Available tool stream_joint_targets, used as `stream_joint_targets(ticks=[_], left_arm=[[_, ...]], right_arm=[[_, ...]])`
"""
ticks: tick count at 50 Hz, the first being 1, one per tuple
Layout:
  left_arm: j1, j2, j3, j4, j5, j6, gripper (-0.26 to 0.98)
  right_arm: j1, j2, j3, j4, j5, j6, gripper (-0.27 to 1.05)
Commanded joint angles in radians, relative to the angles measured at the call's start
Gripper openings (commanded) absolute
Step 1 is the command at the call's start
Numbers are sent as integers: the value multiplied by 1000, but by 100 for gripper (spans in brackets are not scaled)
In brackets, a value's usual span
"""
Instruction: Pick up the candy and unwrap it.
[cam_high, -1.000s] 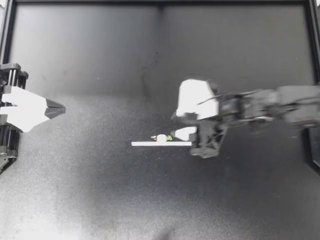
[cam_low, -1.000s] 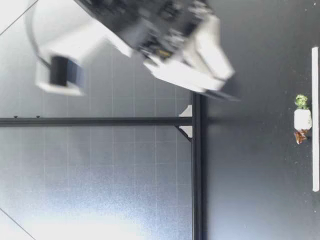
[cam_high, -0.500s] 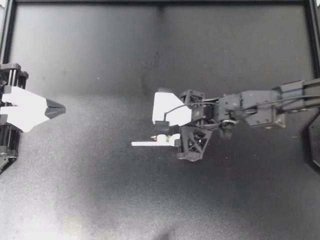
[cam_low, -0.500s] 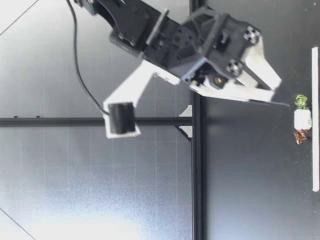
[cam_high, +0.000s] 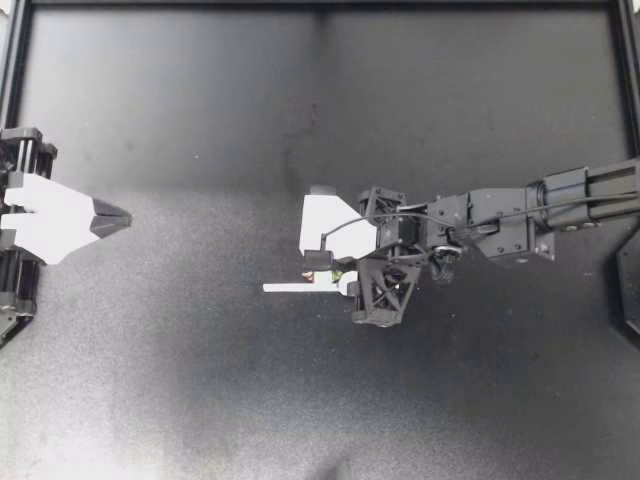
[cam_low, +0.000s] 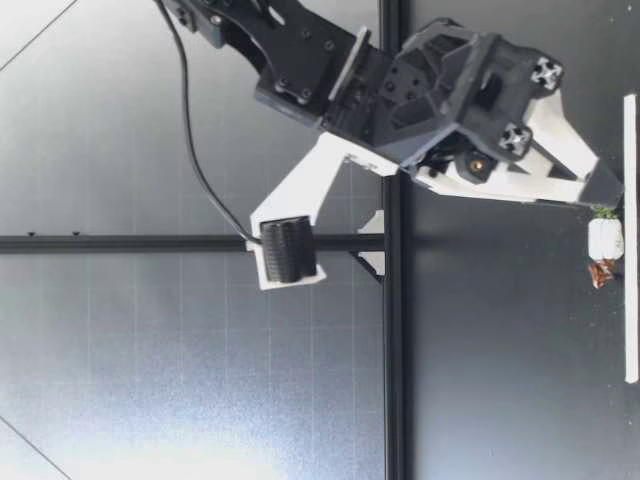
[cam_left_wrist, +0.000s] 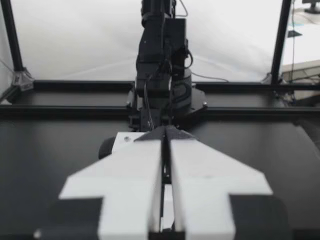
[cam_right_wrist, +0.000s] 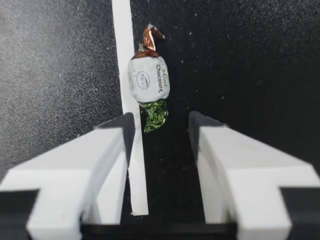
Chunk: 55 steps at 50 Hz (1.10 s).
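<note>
The candy (cam_right_wrist: 148, 82) has a white wrapper with a brown twist at its far end and a green twist toward my right gripper (cam_right_wrist: 162, 125). It lies beside a thin white strip (cam_right_wrist: 122, 50). That gripper is open, its fingertips on either side of the green twist without touching it. In the top view my right gripper (cam_high: 328, 268) covers only part of the candy (cam_high: 309, 275). Across the table, its tips (cam_low: 604, 196) hang just above the candy (cam_low: 604, 240). My left gripper (cam_high: 110, 217) rests shut and holds nothing at the left edge.
The white strip (cam_high: 300, 288) lies flat on the black table (cam_high: 200, 380), just nearer the front edge than the candy. A black frame rail (cam_high: 320, 4) borders the table. My right arm (cam_left_wrist: 162, 75) shows ahead of the left gripper (cam_left_wrist: 165, 150).
My right arm has swung left and come down over the candy, its tips now just above the green twist. Its fingers have drawn somewhat closer together. The left arm has not moved.
</note>
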Motion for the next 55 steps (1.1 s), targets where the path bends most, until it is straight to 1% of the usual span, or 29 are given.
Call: stream_joint_targets(ticks=[1,10,13,24,27,31,39,46,51,55], left_arm=[[2,5,-9,-2,-9,0,-10],[3,5,-8,0,-9,0,-10],[2,5,-9,0,-9,0,-10],[2,5,-9,0,-9,3,-10],[2,5,-8,0,-9,3,-10],[2,8,-8,0,-9,3,-10],[2,48,-6,-2,-9,2,-10],[6,123,-17,0,-9,0,-8],[8,167,-31,0,-11,0,-2],[8,195,-40,-2,-17,0,7]], right_arm=[[5,-8,-23,2,-2,8,39],[5,14,-38,0,2,35,38],[5,18,-38,2,14,37,35],[5,9,-51,2,114,44,-1],[5,-3,-58,2,132,46,-9],[5,-23,-67,2,149,44,-15],[5,-95,-77,2,163,43,-17],[11,-176,-74,-2,167,43,-17],[14,-229,-74,0,175,46,-17],[14,-265,-71,-2,184,44,-17]])
